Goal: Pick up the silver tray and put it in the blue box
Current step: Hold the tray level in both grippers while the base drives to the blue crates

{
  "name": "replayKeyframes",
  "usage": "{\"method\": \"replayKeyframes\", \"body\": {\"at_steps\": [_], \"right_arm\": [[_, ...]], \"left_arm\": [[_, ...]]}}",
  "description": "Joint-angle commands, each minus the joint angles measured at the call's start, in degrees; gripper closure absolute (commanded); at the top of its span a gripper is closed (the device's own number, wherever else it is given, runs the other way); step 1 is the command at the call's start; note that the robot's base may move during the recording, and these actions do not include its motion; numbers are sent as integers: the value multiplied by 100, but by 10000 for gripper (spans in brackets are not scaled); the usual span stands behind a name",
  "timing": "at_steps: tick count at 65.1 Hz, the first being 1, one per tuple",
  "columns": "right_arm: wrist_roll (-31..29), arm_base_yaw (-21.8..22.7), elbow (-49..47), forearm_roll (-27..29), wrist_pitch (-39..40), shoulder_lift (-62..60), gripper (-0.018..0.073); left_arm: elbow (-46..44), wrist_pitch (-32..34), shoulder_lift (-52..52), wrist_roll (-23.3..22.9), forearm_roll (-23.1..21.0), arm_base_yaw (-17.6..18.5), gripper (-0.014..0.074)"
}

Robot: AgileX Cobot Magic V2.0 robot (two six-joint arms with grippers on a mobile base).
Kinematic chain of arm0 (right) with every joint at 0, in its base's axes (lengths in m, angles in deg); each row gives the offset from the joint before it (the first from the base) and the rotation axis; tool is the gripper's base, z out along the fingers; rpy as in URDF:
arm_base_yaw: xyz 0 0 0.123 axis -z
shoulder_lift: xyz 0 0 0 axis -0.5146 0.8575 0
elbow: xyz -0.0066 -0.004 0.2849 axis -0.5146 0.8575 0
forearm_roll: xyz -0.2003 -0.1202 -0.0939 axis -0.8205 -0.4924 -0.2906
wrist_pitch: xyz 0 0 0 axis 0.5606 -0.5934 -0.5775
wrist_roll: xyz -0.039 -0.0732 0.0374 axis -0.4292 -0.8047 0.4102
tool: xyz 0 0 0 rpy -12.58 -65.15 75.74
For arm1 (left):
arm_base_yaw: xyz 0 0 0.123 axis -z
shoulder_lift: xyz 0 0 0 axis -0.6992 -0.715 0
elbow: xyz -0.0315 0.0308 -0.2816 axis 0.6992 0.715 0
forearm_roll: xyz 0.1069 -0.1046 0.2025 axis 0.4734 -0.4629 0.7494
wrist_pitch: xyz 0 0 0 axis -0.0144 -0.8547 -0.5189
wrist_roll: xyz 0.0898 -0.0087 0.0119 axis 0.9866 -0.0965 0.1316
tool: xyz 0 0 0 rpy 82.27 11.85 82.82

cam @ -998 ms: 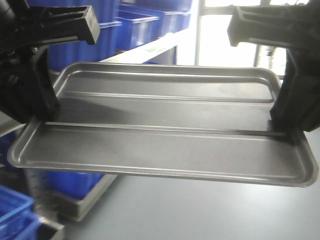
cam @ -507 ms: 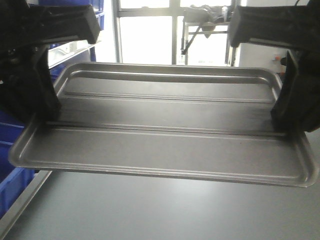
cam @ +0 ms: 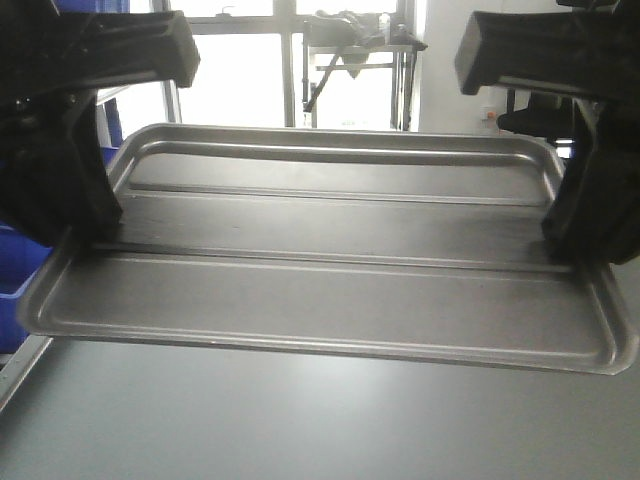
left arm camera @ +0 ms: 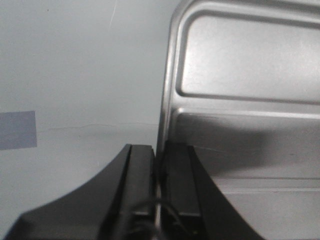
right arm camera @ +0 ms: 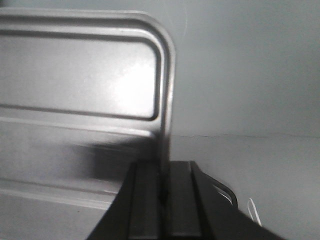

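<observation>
Background's swung round since a second ago: the stack of blue bins behind the tray has slid off to the left. Only a sliver of blue bin (cam: 18, 262) shows at the left edge of the front view, with a bright window (cam: 240, 70) behind instead. The tray hasn't budged between the two arms.

On the left, the left gripper (cam: 92, 238) is pinched onto the short left rim of the silver tray (cam: 330, 290). Its wrist view shows the black fingers (left arm camera: 142, 175) squeezed one on each side of that rim, and a bluish patch (left arm camera: 17, 130) on the surface below.

The tray hangs roughly level, up off the grey floor (cam: 300, 420), long side across the view, its two ridges running left to right.

Over on the right, the right gripper (cam: 568, 250) is clamped the same way on the short right rim, one finger inside the tray and one outside.
</observation>
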Motion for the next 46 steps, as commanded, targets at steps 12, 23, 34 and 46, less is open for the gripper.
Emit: {"method": "replayKeyframes", "body": {"at_steps": [12, 23, 34, 46], "right_arm": [[-99, 13, -167, -263, -6, -135, 489], [-99, 13, -167, -263, -6, -135, 489], [-99, 13, -167, -263, -6, -135, 489], [-99, 13, -167, -263, -6, -135, 489]], "left_arm": [[-178, 29, 140, -25, 201, -28, 604], [-178, 29, 140, -25, 201, -28, 604], [-178, 29, 140, -25, 201, -28, 604], [-178, 29, 140, -25, 201, -28, 604]]}}
